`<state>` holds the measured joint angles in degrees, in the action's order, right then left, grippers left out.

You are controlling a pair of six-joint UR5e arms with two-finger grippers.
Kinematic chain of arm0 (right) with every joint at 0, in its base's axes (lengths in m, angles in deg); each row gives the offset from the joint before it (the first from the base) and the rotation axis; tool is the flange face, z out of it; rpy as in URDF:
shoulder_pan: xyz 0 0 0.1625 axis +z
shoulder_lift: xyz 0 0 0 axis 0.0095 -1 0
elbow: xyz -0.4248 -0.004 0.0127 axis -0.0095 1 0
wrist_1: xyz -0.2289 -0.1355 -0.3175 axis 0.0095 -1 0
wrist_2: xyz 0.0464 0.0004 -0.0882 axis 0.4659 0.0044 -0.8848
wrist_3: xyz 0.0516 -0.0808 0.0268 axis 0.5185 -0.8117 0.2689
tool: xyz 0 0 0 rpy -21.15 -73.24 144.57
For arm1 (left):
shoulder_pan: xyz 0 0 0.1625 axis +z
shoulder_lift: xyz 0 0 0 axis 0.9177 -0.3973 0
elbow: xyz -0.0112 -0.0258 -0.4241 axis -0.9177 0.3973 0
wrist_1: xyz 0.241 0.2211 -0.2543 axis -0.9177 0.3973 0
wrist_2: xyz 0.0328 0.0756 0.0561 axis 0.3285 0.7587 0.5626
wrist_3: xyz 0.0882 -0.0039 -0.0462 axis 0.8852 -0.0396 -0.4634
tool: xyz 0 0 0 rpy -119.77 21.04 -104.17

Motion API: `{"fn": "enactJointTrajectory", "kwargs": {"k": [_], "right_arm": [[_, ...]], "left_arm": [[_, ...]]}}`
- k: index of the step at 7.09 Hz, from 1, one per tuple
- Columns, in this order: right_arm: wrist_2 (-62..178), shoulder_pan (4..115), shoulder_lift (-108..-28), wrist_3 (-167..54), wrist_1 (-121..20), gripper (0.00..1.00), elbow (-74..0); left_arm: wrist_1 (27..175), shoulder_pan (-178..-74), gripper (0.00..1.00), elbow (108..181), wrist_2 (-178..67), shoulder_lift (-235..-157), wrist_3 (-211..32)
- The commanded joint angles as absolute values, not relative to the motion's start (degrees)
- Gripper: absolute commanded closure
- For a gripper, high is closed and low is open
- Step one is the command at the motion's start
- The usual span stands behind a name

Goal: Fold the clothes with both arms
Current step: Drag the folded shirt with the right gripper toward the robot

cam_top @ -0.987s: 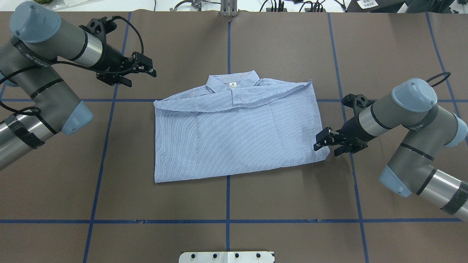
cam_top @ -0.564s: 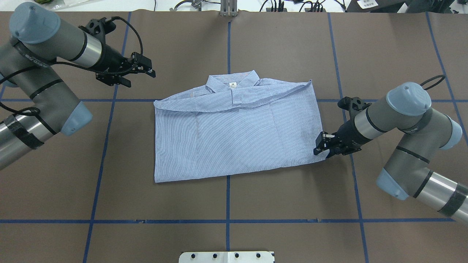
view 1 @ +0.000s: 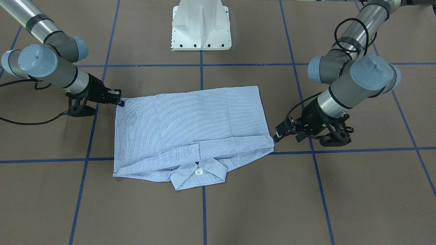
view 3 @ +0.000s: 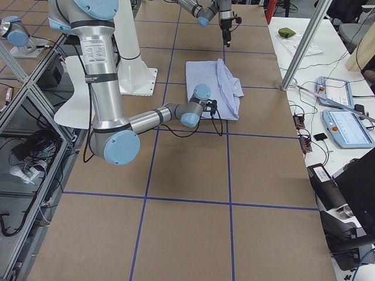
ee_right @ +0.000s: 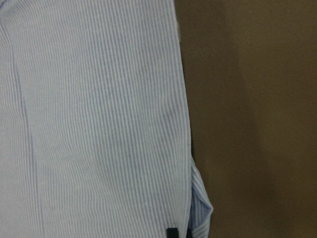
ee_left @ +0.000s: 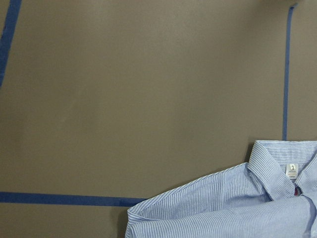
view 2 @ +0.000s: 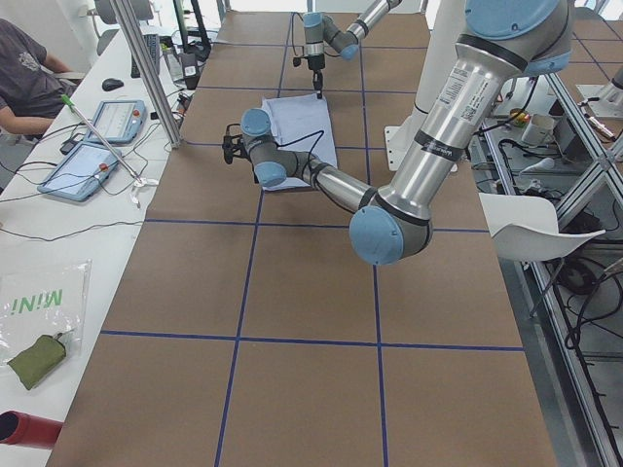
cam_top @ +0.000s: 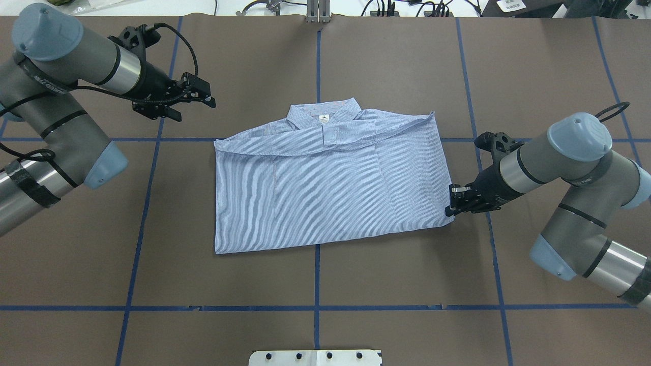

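**Right pincer on the shirt's corner, left one clear of the cloth**

On my screens the shirt (cam_top: pixel 325 188) lies in the middle of the table (cam_top: pixel 396 66), folded to a rough rectangle, back up. Its collar (cam_top: pixel 323 113) and white neck label (cam_top: pixel 322 119) are on the far edge.

The right gripper (cam_top: pixel 449 208) sits low at the shirt's near right corner, its jaws drawn together on the hem. My right wrist feed shows one black fingertip (ee_right: pixel 171 232) on that edge, with the cloth puckered just beside it.

The left gripper (cam_top: pixel 198 109) hangs over bare table, far and left of the shirt and apart from it, jaws spread and holding nothing.

Blue tape lines (cam_top: pixel 317 66) grid the brown table. The white pedestal (view 1: pixel 201 27) stands at the near edge. In the left side feed a person (view 2: pixel 24 68) sits at a bench (view 2: pixel 58 214) beyond the far edge.
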<state>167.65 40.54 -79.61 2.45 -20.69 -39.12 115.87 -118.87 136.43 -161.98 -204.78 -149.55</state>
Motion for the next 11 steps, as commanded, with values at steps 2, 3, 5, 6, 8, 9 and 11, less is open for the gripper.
{"fn": "enactJointTrajectory", "kwargs": {"k": [2, 3, 5, 6, 8, 9, 11], "right_arm": [[167.71, 34.56, -90.54, 10.06, -20.64, 1.0, -52.63], [167.45, 31.04, -91.26, 15.86, -20.64, 1.0, -55.03], [167.79, 23.14, -96.33, 16.71, -20.64, 1.0, -60.03], [168.14, 20.31, -100.89, 17.41, -20.64, 1.0, -63.72], [168.06, 15.83, -103.31, 24.51, -20.64, 1.0, -66.82], [167.8, 14.5, -104.09, 24.54, -20.64, 1.0, -66.83], [168.15, 17.36, -103.75, 24.45, -20.64, 0.0, -66.74]], "left_arm": [[115.96, -118.97, 0.02, 136.6, -161.62, -204.77, -149.46], [115.96, -118.97, 0.02, 136.78, -161.54, -204.77, -149.46], [115.96, -118.97, 0.02, 136.96, -161.45, -204.69, -149.46], [116.05, -118.97, 0.02, 137.04, -161.45, -204.69, -149.46], [116.05, -118.88, 0.02, 137.13, -161.45, -204.77, -149.46], [116.14, -118.88, 0.02, 137.22, -161.45, -204.77, -149.46], [116.22, -118.45, 0.01, 139.75, -161.62, -204.34, -149.46]]}}
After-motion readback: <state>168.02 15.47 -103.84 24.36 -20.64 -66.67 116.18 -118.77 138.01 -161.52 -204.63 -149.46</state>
